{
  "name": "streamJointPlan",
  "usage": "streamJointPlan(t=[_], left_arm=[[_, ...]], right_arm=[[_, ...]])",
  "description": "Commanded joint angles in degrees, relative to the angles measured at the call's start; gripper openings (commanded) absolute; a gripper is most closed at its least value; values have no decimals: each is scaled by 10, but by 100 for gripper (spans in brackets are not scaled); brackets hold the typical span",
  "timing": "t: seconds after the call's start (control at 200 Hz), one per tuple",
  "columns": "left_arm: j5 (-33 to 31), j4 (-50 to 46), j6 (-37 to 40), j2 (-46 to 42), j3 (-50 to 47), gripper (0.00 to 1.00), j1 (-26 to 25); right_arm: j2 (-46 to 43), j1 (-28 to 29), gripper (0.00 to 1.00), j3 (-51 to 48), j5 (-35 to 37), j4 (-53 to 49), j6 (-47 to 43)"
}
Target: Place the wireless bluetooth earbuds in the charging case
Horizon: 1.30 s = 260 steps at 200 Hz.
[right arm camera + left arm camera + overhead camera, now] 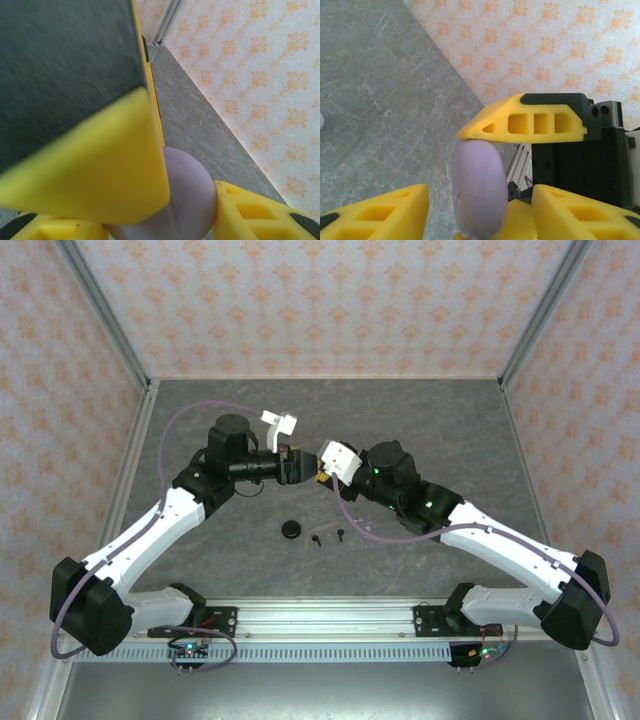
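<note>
Case (479, 187) between both arms' jaws; two earbuds (316, 539) right of second case (291, 529), nearer bases.

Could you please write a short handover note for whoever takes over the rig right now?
Right gripper: shut on the lilac charging case, held in the air between the arms.
Left gripper: open, fingers either side of that case with gaps.
Two black earbuds lie on the table beside a black round case.
Done: lilac case is off the table.
Left: it looks closed, so open it, then insert earbuds.
</note>
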Motion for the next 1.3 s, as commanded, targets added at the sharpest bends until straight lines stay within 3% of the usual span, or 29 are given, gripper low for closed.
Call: streamJointPlan(t=[0.0,0.566,0.676,0.981,1.296], left_arm=[[13,1,16,8,25,50,-7],[41,-67,68,15,40,30,-8],[45,-83,86,13,45,27,-8],[31,-61,91,18,42,10,-10],[-10,-33,95,7,27,5,-11]], right_arm=[[-10,1,45,-8,-2,27,-5],[0,1,48,-7,45,27,-3],[-3,-1,54,-6,34,21,4],[-5,-6,55,-1,6,2,13],[-5,-20,68,4,-21,-31,27]])
